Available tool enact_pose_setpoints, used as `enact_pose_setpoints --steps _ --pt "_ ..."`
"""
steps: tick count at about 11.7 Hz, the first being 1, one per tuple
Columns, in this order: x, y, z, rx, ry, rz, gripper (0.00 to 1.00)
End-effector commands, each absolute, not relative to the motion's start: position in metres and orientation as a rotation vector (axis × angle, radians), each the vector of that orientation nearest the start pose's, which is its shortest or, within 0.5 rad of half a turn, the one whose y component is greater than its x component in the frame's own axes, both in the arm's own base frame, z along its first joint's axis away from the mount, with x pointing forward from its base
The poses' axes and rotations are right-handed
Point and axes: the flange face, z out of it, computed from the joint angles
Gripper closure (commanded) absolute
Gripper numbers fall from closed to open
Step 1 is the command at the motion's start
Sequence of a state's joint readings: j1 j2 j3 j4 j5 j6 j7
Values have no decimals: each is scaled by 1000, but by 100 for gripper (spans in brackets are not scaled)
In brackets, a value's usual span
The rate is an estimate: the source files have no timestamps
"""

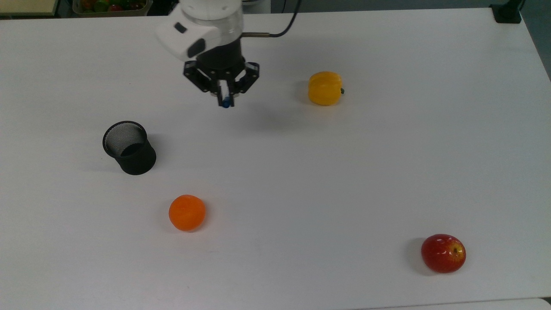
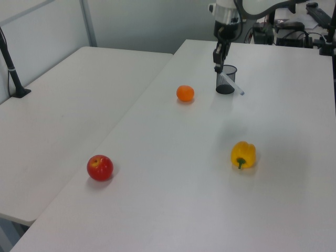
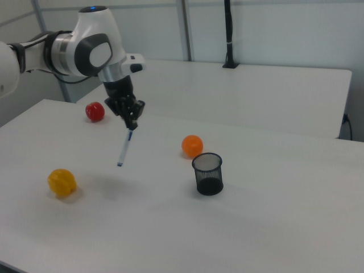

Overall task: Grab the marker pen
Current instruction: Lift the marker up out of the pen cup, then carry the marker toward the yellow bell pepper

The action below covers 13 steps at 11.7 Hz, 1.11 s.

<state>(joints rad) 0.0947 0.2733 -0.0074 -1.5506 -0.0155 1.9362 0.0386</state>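
Now | pincer (image 3: pixel 131 122) clamped on marker pen (image 3: pixel 124 149), pen hanging above table (image 1: pixel 301 172) between mesh cup (image 1: pixel 129 147) and yellow pepper (image 1: pixel 325 88) in top view | step: carry-away | next: keep grip, hold clear.

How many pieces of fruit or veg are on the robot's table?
3: yellow pepper toward the top view's upper right, orange at lower left near the black mesh cup, red apple at lower right.

Two white tables (image 2: pixel 63 110) stand edge to edge before a pale grey wall (image 3: pixel 273 28). A black pole (image 3: pixel 228 34) rises at the far table's edge, upper centre.
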Motion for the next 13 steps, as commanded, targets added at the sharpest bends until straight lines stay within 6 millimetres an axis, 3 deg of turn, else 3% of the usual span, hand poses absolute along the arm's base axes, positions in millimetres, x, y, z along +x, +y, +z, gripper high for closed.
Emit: enact_pose_setpoints --steps 1,5,10,13 --pt "628 98 494 -3150 -92 19 90" --pt "626 120 462 -3156 -116 106 90" --pt "639 143 381 -3182 -143 223 90" --pt "643 152 363 -3194 -151 220 87"
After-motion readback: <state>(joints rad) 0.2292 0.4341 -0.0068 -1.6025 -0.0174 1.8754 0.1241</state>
